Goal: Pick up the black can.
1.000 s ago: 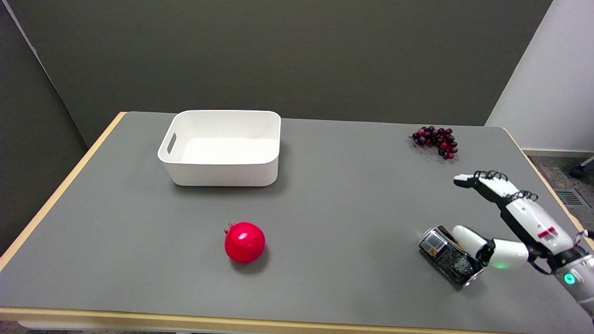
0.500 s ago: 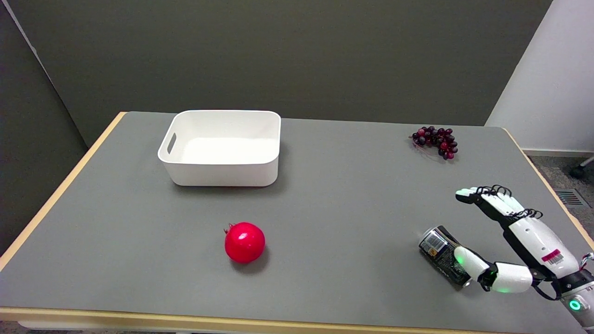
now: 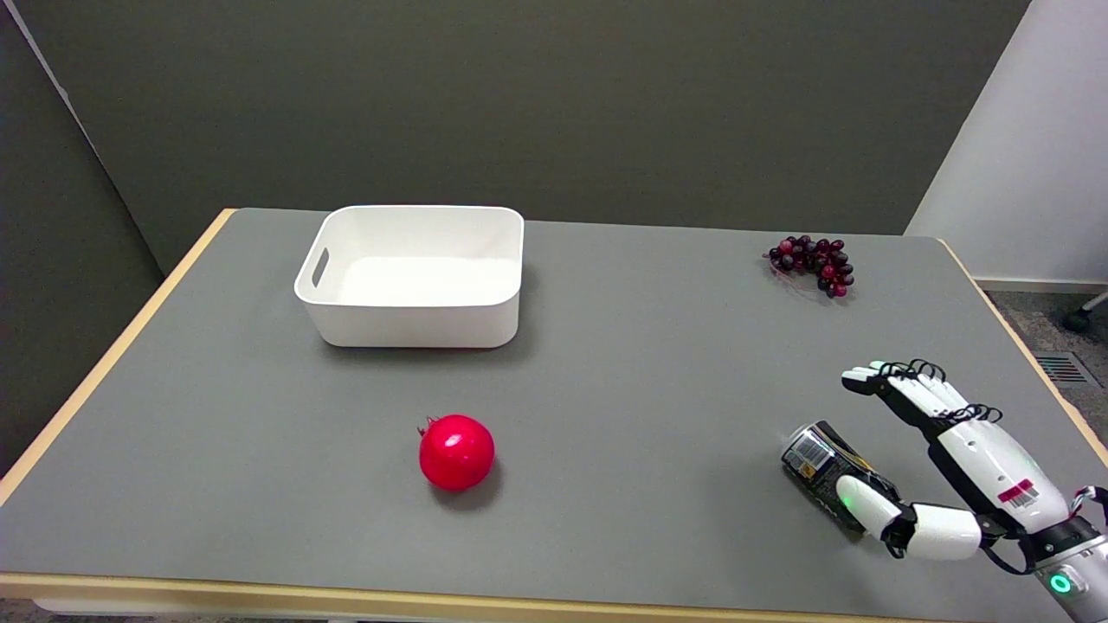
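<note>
A: Far left of my hand (image 3: 943, 463), well apart, sits the tub (image 3: 414, 275); nearer, also left, the pomegranate (image 3: 456, 452). Why untouched?

B: Neither is the target. The can (image 3: 827, 476) lies on its side just beside my hand, thumb at its near end, fingers (image 3: 900, 385) spread above it, holding nothing, set to straddle it. Grapes (image 3: 812, 264) lie beyond.
</note>
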